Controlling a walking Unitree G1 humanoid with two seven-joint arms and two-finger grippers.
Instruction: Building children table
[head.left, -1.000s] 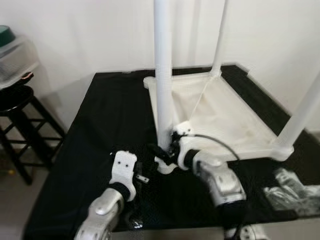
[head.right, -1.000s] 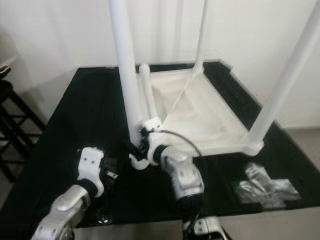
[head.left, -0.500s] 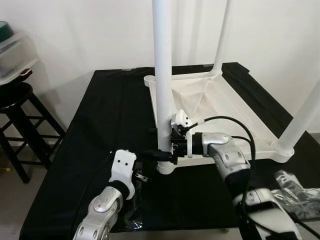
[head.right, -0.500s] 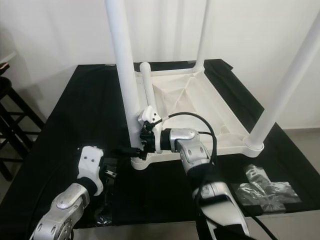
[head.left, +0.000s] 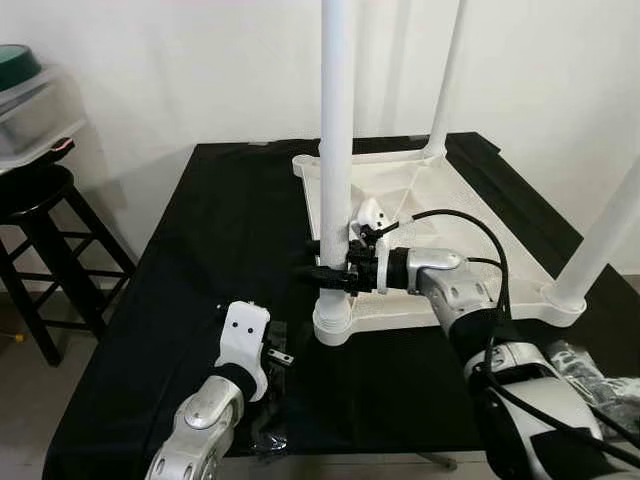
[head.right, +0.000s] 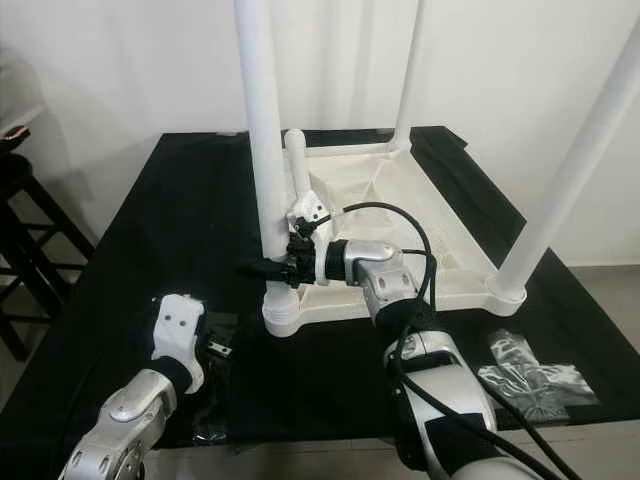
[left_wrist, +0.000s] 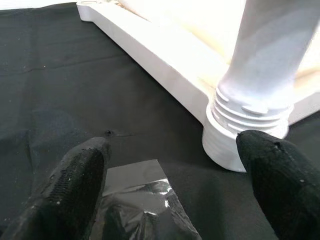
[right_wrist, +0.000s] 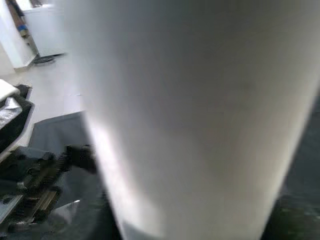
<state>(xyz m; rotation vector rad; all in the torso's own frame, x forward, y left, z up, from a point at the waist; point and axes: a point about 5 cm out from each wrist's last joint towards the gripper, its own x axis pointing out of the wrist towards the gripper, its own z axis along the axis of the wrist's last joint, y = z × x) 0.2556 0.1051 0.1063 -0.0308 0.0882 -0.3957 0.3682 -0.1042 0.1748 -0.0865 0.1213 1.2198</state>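
The white children's table (head.left: 450, 215) lies upside down on a black-covered table (head.left: 220, 230), with its legs pointing up. My right gripper (head.left: 322, 273) is shut on the near left leg (head.left: 336, 150), a hand's width above its ribbed base (head.left: 333, 322). That leg is the blurred white surface right against the lens in the right wrist view (right_wrist: 190, 115). My left gripper (left_wrist: 175, 180) hovers open low over the cloth, just left of the same base (left_wrist: 250, 135). A clear plastic bag (left_wrist: 145, 200) lies between its black fingers (left_wrist: 75, 185).
A black stool (head.left: 40, 200) carrying a clear bin (head.left: 30, 100) with a green lid stands at the left. Crumpled plastic bags (head.right: 535, 380) lie at the front right corner. Two more legs (head.left: 600, 240) rise at the right and back. A white wall stands close behind.
My right gripper has slid up the near left leg from its base to a higher hold. The camera has shifted slightly. The left gripper has stayed where it was.
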